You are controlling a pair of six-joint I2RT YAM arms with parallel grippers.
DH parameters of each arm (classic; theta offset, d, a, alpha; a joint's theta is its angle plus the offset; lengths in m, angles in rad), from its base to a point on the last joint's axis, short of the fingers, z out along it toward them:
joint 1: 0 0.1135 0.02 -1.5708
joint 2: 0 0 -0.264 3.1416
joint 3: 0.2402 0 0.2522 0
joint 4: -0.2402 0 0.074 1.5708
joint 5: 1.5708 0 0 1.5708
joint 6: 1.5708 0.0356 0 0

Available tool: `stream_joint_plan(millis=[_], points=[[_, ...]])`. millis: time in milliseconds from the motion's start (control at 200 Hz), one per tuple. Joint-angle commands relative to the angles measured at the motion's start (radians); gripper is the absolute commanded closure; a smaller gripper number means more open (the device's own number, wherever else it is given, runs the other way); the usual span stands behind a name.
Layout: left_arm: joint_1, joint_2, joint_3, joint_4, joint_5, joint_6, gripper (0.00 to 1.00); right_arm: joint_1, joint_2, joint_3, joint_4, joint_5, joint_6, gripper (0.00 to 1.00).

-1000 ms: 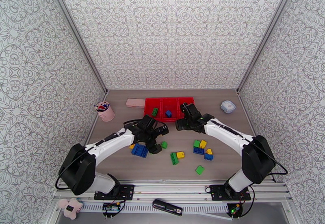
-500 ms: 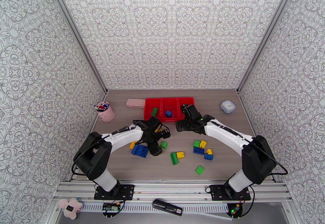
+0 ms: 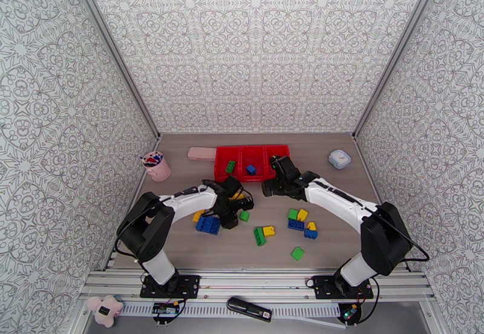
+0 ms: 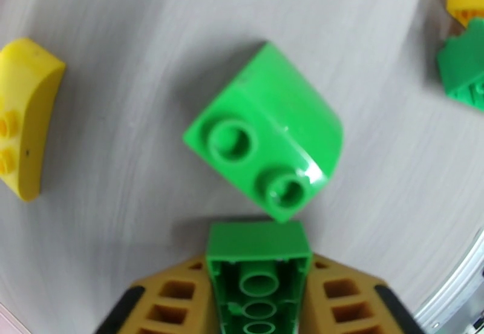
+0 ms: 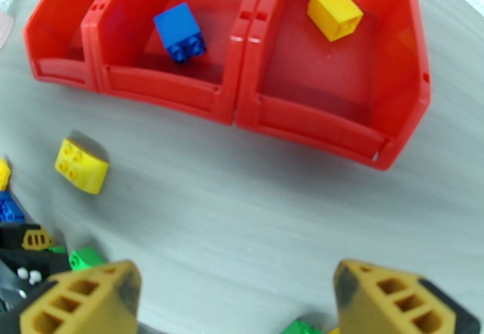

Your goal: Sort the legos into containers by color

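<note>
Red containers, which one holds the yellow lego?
The rightmost container, with the yellow lego inside; the middle container holds a blue lego, the leftmost container a green lego.

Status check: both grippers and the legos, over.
Left gripper shut on a green lego. Right gripper open, empty, facing the containers. A loose green lego lies on the table just ahead of the held one.

My wood-grain table carries three joined red bins, a pink cup, a small white box and scattered green, blue and yellow legos.
</note>
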Motion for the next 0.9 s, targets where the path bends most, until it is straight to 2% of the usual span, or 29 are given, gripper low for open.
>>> stream_joint_plan(millis=[0, 285, 545, 715, 895], points=[[0.017, -0.051, -0.002, 0.014, 0.034, -0.042, 0.74, -0.001, -0.038, -0.018, 0.007, 0.021, 0.014, 0.08], [0.095, -0.237, -0.075, 0.208, 0.049, -0.200, 0.76, -0.001, -0.080, -0.011, 0.035, -0.007, 0.008, 0.02], [0.220, -0.327, -0.097, 0.427, -0.001, -0.519, 0.77, 0.009, -0.100, -0.001, 0.147, -0.210, -0.125, 0.00], [0.268, -0.268, -0.047, 0.494, -0.079, -0.729, 0.82, 0.042, -0.059, 0.056, 0.152, -0.231, -0.142, 0.00], [0.272, -0.129, 0.113, 0.425, -0.128, -0.802, 0.82, 0.064, -0.027, 0.087, 0.153, -0.202, -0.123, 0.00]])
